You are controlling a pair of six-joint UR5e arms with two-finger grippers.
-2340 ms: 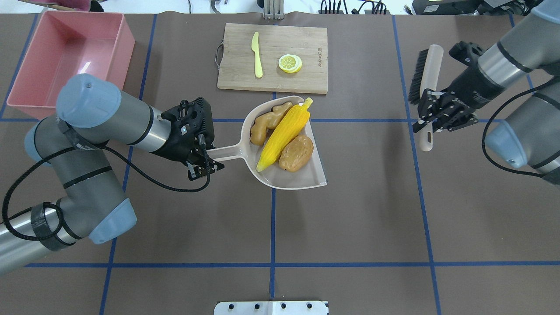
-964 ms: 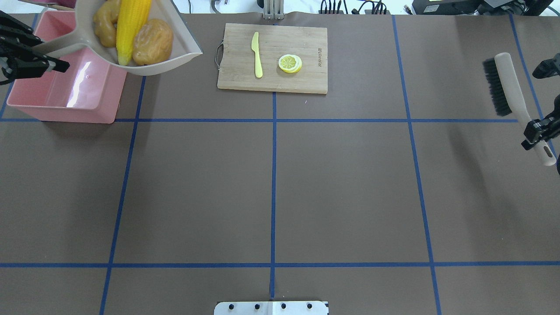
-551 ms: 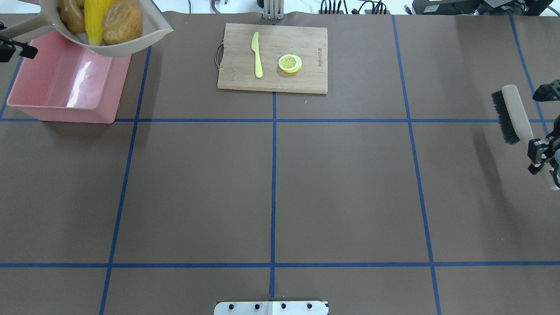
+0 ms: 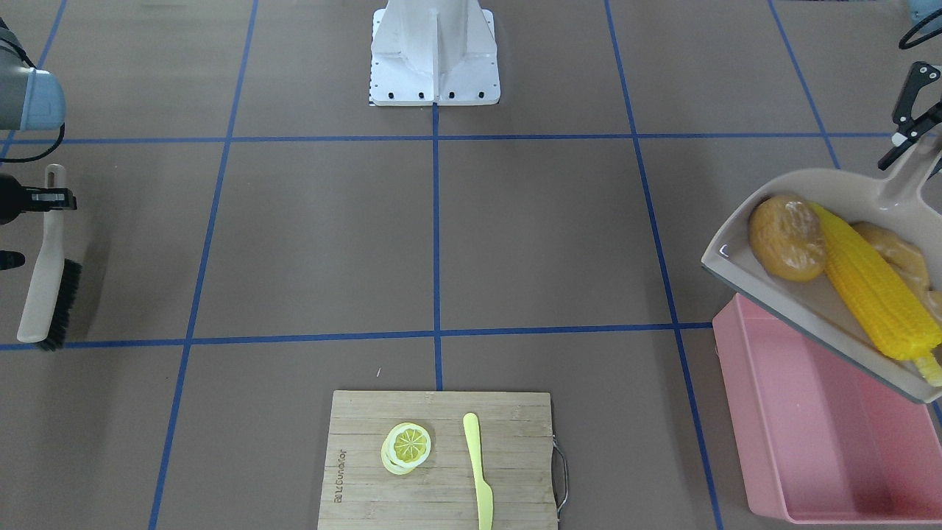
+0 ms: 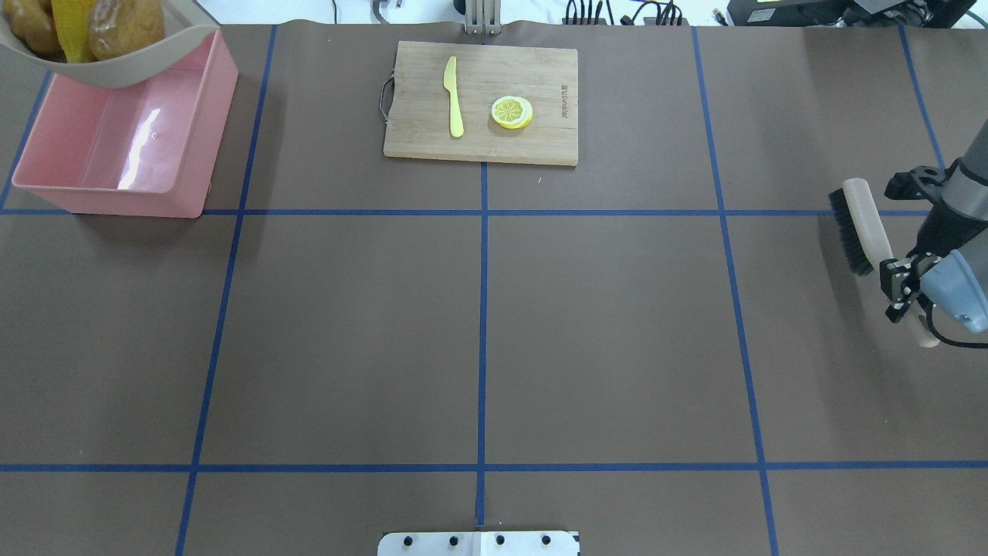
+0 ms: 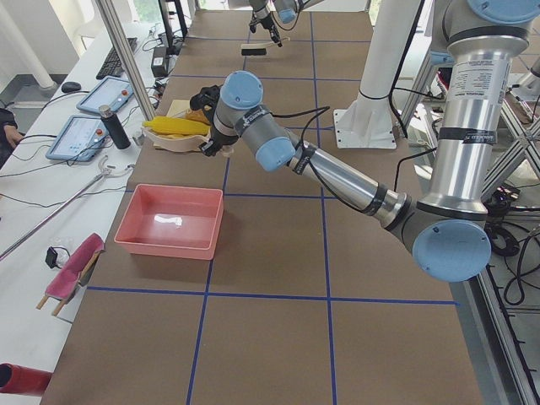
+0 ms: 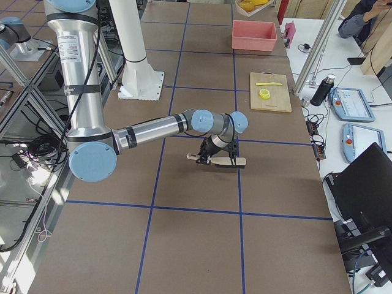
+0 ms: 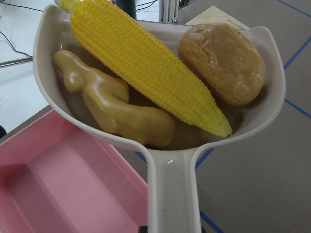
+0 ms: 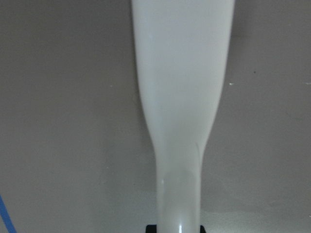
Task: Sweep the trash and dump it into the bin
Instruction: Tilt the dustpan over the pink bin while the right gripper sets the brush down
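My left gripper (image 4: 911, 141) is shut on the handle of the beige dustpan (image 4: 728, 259) and holds it raised over the far end of the pink bin (image 4: 809, 442). The pan carries the yellow corn cob (image 4: 872, 294), the brownish potato (image 4: 787, 237) and the tan ginger root (image 4: 901, 258). The left wrist view shows the corn (image 8: 146, 73), potato (image 8: 223, 63) and ginger (image 8: 116, 111) in the pan, with the empty bin (image 8: 58, 184) below. My right gripper (image 5: 903, 289) is shut on the brush (image 5: 861, 228), low over the table at the right.
A wooden cutting board (image 5: 540, 77) at the table's far middle holds a pale yellow knife (image 5: 454, 96) and a lemon slice (image 5: 512, 112). The robot's white base plate (image 5: 478, 543) is at the near edge. Blue tape lines cross the brown table.
The dustpan with the trash has moved further left and back over the bin, leaving the left gripper out of the overhead view. The right arm has shifted the brush a little left.
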